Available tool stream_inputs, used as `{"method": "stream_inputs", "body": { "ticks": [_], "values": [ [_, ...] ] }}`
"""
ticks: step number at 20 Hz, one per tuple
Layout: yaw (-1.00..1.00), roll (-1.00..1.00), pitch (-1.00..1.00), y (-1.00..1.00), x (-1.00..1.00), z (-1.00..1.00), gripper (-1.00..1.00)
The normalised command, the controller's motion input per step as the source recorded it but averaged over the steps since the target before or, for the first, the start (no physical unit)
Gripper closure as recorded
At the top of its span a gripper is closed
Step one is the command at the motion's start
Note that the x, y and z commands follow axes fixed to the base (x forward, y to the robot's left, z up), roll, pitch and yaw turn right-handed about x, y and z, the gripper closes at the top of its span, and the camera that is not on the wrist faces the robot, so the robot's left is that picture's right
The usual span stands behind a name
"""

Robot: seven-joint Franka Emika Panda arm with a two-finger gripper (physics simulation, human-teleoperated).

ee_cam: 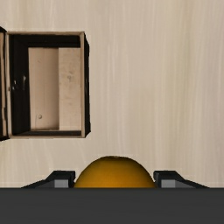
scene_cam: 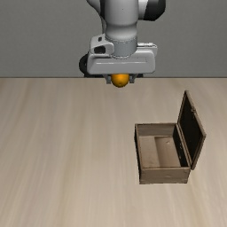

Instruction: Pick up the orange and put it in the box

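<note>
Orange (scene_cam: 120,79), partly hidden by the gripper (scene_cam: 120,83), is clamped between both fingers (ee_cam: 61,178) above the table (scene_cam: 62,133), well apart from the box (scene_cam: 162,175), whose lid stands open

Orange (scene_cam: 120,79): you see most of it under the pincer (scene_cam: 120,82), whose body covers the rest. In the wrist view the pincer's dark body hides part of it too.
Fingers (ee_cam: 61,178): just the tips clear that dark body, one on each side of the orange.
Box lid (ee_cam: 3,83): the wrist view's edge cuts it off.
Arm (scene_cam: 124,13): it runs out past the exterior view's edge.
</note>
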Motion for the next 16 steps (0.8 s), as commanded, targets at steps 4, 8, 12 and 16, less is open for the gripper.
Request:
{"method": "stream_inputs", "body": {
  "ticks": [4, 8, 12, 16],
  "values": [
    [0.00, 0.00, 0.00, 1.00, 0.00, 0.00, 1.00],
    [0.00, 0.00, 0.00, 0.50, 0.50, 0.00, 1.00],
    [0.00, 0.00, 0.00, 0.00, 1.00, 0.00, 1.00],
    [0.00, 0.00, 0.00, 0.25, 0.75, 0.00, 1.00]
  ]
}}
